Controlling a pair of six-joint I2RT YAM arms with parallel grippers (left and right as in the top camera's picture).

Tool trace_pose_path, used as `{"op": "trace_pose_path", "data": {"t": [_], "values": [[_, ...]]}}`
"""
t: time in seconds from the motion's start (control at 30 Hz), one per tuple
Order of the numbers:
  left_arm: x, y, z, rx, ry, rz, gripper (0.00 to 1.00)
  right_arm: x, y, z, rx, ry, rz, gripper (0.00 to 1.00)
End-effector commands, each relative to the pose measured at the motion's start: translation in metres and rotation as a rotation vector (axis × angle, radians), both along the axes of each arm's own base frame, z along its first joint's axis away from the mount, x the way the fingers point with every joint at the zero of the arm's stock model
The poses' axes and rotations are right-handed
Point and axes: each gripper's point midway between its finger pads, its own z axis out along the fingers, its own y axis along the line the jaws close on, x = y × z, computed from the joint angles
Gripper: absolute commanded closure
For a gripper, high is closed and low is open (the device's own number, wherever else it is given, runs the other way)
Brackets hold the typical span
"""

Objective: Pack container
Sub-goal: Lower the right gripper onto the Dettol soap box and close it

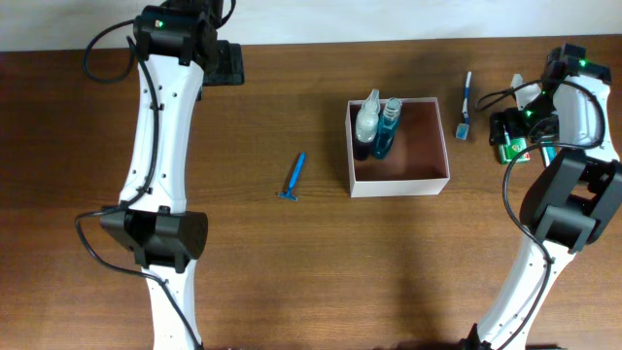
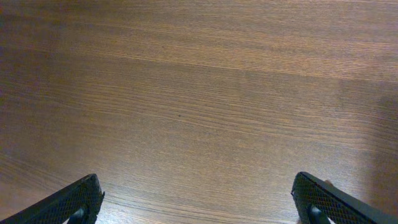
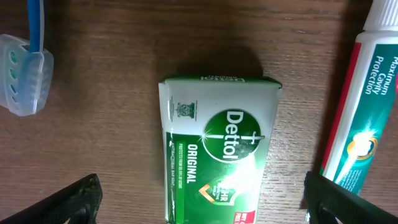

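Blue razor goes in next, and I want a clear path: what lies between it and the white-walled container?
Nothing. The overhead view shows only bare wooden table between the razor and the container.

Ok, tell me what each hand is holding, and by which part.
Nothing is held. The left hand is open over the table; the right hand hangs open above the green soap packet, not gripping it.

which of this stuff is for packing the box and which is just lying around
For the job: container, with the clear spray bottle and blue bottle already inside it; probably also the razor, capped toothbrush, green soap packet and toothpaste tube.

Just lying about: nothing I can see, only the wooden table underneath.
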Motion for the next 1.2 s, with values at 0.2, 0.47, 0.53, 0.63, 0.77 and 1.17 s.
{"op": "trace_pose_path", "data": {"t": [0.2, 0.47, 0.53, 0.63, 0.77, 1.17], "values": [[0.000, 0.003, 0.003, 0.011, -0.008, 0.002, 0.01, 0.001, -0.002, -0.016, -0.003, 0.014, 0.008, 0.01], [0.000, 0.003, 0.003, 0.011, -0.008, 0.002, 0.01, -0.001, -0.001, -0.024, 0.005, 0.029, 0.009, 0.01], [0.000, 0.003, 0.003, 0.011, -0.008, 0.002, 0.01, -0.001, -0.001, -0.026, 0.006, 0.033, 0.009, 0.01], [0.000, 0.003, 0.003, 0.011, -0.008, 0.002, 0.01, -0.002, -0.001, -0.029, 0.009, 0.041, 0.009, 0.01], [0.000, 0.003, 0.003, 0.011, -0.009, 0.002, 0.01, -0.002, -0.001, -0.031, 0.011, 0.044, 0.008, 0.01], [0.000, 0.003, 0.003, 0.011, -0.008, 0.002, 0.01, -0.009, 0.002, -0.045, 0.029, 0.088, 0.009, 0.01]]}}
